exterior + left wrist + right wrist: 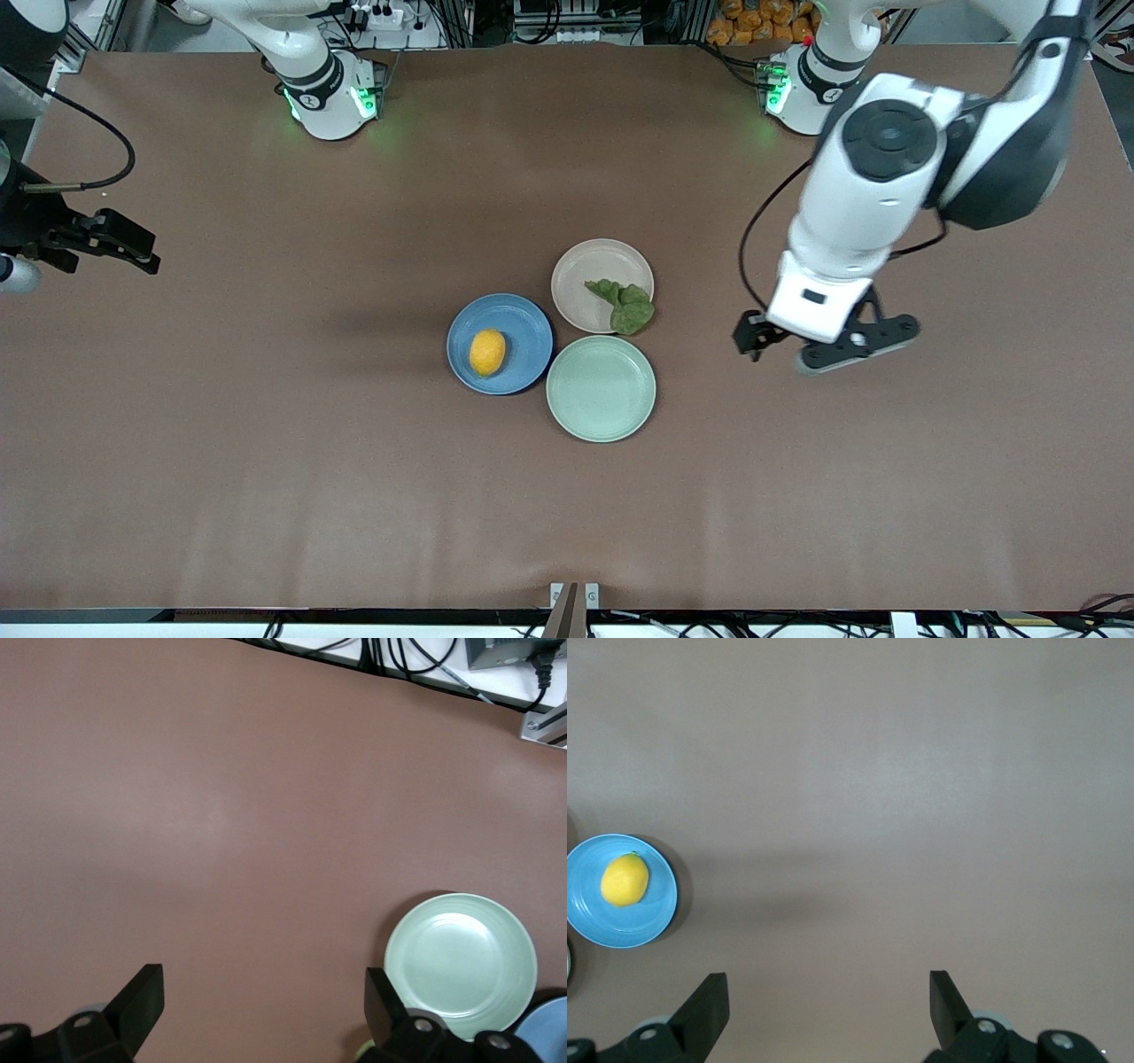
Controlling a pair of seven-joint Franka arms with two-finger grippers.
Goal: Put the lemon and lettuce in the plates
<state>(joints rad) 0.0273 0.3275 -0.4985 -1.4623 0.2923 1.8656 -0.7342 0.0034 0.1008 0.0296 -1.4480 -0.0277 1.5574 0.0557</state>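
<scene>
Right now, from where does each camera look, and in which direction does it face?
Front view: high across the table, facing both bases; sees the three plates, left gripper and right gripper.
Left wrist view: looks down past its open fingers at bare table and the mint-green plate.
Right wrist view: looks down past open fingers at the lemon in the blue plate.
Both wrist views share the blue plate.

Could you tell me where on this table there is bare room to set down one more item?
The three plates cluster mid-table: blue plate with the lemon, beige plate with the lettuce, mint plate. Bare table lies nearer the camera and toward the right hand; the open left hand hangs beside the plates.
</scene>
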